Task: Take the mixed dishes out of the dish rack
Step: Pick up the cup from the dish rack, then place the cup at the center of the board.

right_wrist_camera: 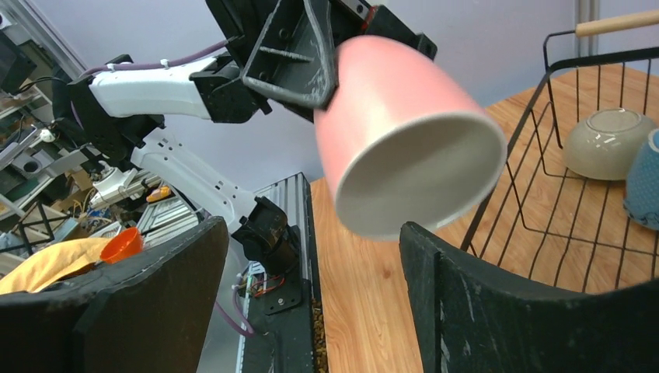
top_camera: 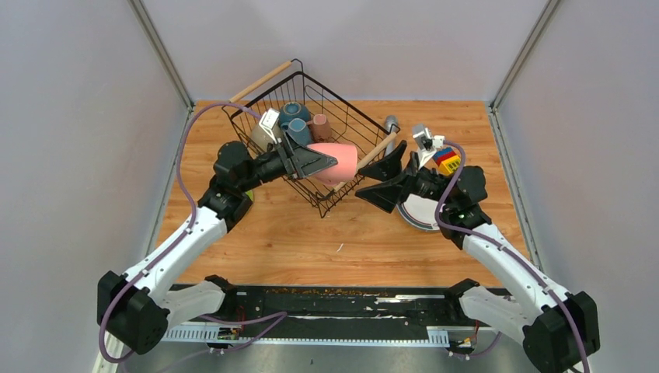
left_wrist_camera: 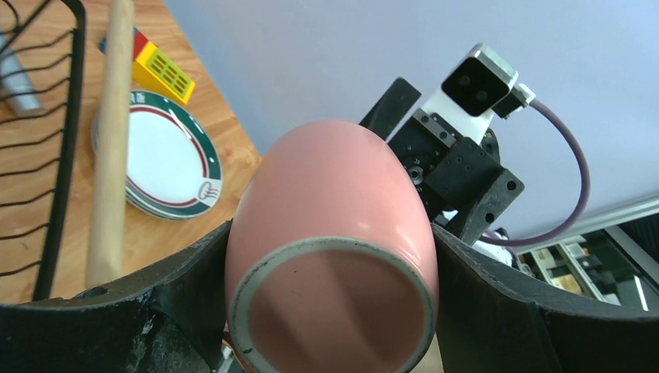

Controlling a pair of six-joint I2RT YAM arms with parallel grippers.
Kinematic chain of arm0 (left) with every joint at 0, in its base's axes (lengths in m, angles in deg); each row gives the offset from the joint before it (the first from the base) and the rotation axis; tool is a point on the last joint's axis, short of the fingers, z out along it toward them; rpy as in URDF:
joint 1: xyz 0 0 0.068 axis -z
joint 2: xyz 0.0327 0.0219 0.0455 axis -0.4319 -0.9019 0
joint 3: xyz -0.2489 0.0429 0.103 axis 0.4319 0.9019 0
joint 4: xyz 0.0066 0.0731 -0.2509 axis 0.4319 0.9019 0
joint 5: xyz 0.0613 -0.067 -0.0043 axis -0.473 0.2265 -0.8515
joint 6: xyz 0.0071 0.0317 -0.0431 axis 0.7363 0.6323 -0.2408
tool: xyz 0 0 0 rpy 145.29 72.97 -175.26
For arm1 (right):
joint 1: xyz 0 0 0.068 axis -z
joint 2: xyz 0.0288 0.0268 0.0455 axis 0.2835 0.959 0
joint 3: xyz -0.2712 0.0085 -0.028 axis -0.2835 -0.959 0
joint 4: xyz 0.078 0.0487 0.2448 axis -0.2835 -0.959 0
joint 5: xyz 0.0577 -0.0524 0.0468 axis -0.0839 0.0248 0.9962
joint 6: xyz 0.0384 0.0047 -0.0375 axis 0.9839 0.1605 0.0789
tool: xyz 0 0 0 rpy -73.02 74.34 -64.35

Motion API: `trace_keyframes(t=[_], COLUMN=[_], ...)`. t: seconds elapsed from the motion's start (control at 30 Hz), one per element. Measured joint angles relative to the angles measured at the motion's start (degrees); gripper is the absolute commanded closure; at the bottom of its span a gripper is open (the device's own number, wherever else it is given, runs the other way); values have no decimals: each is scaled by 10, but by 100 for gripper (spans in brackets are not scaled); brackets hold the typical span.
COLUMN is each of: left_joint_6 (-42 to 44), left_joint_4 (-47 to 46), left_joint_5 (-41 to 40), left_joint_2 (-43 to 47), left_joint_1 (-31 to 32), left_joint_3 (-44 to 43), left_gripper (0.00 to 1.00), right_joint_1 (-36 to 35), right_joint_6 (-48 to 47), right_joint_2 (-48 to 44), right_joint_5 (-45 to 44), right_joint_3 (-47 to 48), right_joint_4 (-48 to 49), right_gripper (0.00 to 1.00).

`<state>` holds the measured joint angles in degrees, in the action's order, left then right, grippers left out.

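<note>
Wooden table (top_camera: 311, 241) | left pincer (top_camera: 323, 162) clamps pink mug (right_wrist_camera: 404, 140) | right pincer (top_camera: 380, 170) spread wide, empty

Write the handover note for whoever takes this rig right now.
Left hand: shut on the pink mug, held sideways over the near corner of the dish rack.
Right hand: open, at the mug's mouth.
Done: patterned plates stacked on the table, right side.
Left: blue-grey mugs, a smaller pink mug and the beige bowl sit in the rack.
</note>
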<state>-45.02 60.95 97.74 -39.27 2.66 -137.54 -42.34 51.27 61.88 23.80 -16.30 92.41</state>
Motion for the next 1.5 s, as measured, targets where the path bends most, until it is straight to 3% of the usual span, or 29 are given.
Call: trace_keyframes(t=[0.23, 0.47, 0.5, 0.67, 0.9, 1.03, 1.23, 1.5], left_joint_6=[-37, -62, -66, -78, -69, -14, 120, 327], left_joint_4=[-52, -93, -99, -113, -101, -50, 120, 381], left_joint_5=[-17, -26, -26, -28, -37, -57, -114, -231], left_joint_2=[2, 2, 2, 6, 39, 81, 149, 207], left_joint_1=[41, 54, 54, 55, 61, 61, 58, 58], left_joint_3=[36, 53, 54, 63, 87, 90, 55, -29], left_gripper=[61, 59, 58, 47, 2, 0, 0, 0], right_joint_1=[-39, -64, -63, -64, -71, -74, -73, -73], right_joint_6=[-1, 5, 6, 2, -18, -27, -69, -137], right_joint_2=[55, 84, 85, 84, 57, 12, -68, -106], right_joint_5=[2, 5, 4, 2, 8, 15, -6, -109], right_joint_3=[26, 28, 28, 28, 28, 26, 30, 110], right_joint_4=[57, 96, 99, 106, 50, -27, -181, -491], right_gripper=[47, 97, 100, 100, 100, 100, 100, 100])
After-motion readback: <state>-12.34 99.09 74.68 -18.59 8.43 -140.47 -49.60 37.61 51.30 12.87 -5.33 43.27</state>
